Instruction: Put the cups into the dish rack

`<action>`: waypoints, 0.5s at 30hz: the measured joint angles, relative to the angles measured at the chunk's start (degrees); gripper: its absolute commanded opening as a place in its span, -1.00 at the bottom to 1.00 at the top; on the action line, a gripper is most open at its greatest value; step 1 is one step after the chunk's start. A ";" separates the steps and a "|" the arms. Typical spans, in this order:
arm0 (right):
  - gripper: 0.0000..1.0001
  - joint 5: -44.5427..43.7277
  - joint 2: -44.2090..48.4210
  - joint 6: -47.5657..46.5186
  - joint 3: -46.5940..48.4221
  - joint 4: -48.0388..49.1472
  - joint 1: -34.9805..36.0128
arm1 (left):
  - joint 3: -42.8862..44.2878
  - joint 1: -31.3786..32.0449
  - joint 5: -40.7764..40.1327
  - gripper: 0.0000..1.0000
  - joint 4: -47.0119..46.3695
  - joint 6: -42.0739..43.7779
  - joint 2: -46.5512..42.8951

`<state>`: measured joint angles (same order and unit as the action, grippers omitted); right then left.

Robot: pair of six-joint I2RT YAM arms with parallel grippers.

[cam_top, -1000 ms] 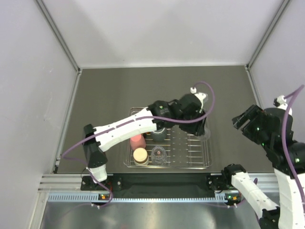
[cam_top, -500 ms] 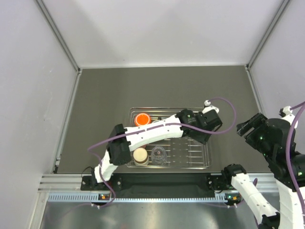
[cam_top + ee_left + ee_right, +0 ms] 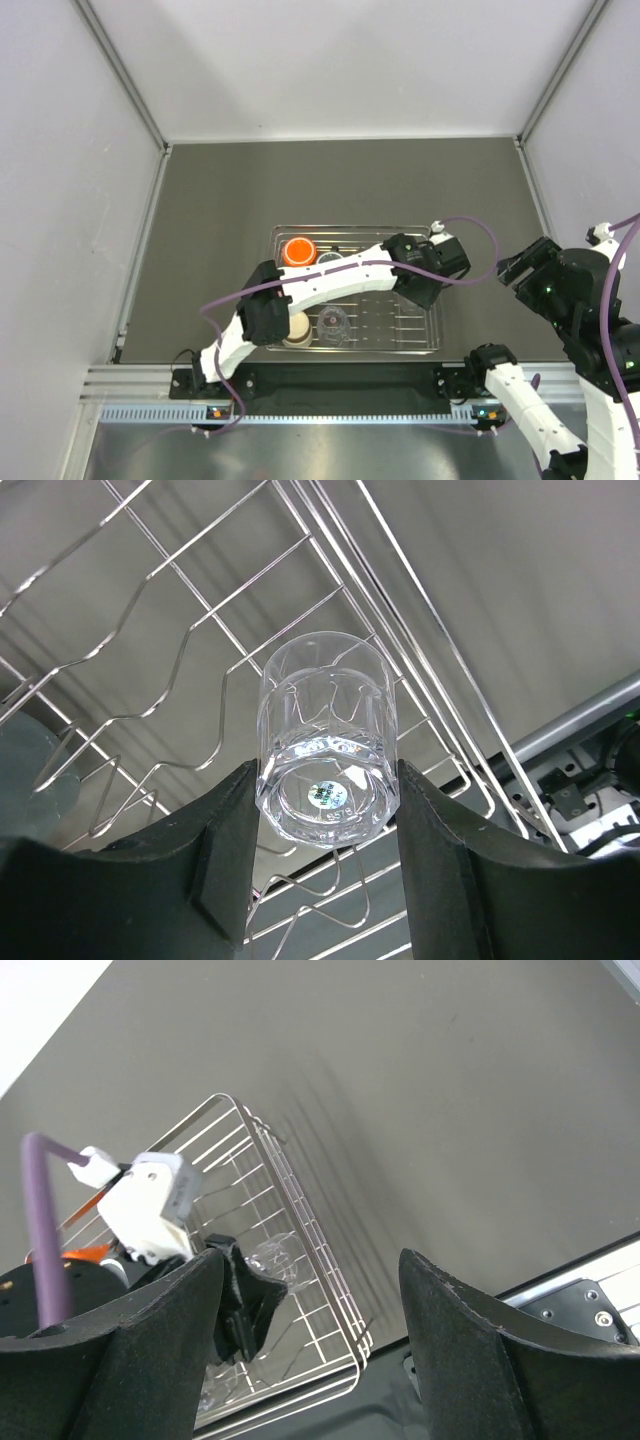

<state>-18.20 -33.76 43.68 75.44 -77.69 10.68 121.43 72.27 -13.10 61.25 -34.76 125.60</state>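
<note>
Over the rack's right end, the left gripper [image 3: 327,780] is clamped on a clear cup [image 3: 325,720], with one black finger [image 3: 225,850] pressed against each side near the base. The cup sits tilted in the grip. Its base, with a small round sticker [image 3: 325,796], faces the wrist camera, and its mouth points toward the rack [image 3: 150,620] wires behind it. Whether it touches those wires cannot be told.

Seen from above, the left arm [image 3: 330,280] stretches across the rack from the near-left side to the right end and covers much of the middle. At the rack's far-left corner stands the orange cup [image 3: 297,251]. Just to its right is the grey cup [image 3: 330,259], half hidden by the arm. At the rack's near-left corner the cream cup [image 3: 296,329] shows partly under the arm's elbow. A second clear cup [image 3: 335,322] stands just beside it, toward the rack's middle.

Off the rack's right side, the right gripper [image 3: 310,1260] hangs above the table [image 3: 220,220]. Its jaws are apart and nothing is between them. Its wrist camera looks down at the rack's right end, where the left gripper and its clear cup sit inside the rim.
</note>
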 measured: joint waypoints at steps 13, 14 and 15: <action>0.42 -0.55 0.44 -0.24 0.00 0.00 0.02 | 1.70 -0.94 -0.09 -1.00 1.77 0.63 3.58; 0.42 -0.72 0.44 -0.24 0.00 0.00 0.02 | 1.70 -1.09 -0.09 -1.00 1.90 0.68 3.61; 0.42 -0.87 0.44 -0.24 0.00 0.00 0.02 | 1.75 -1.29 -0.09 -1.00 1.97 0.72 3.61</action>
<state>-19.07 -33.32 43.44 75.44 -77.69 10.70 123.17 70.98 -13.19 63.22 -34.04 129.21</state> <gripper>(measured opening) 0.709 0.558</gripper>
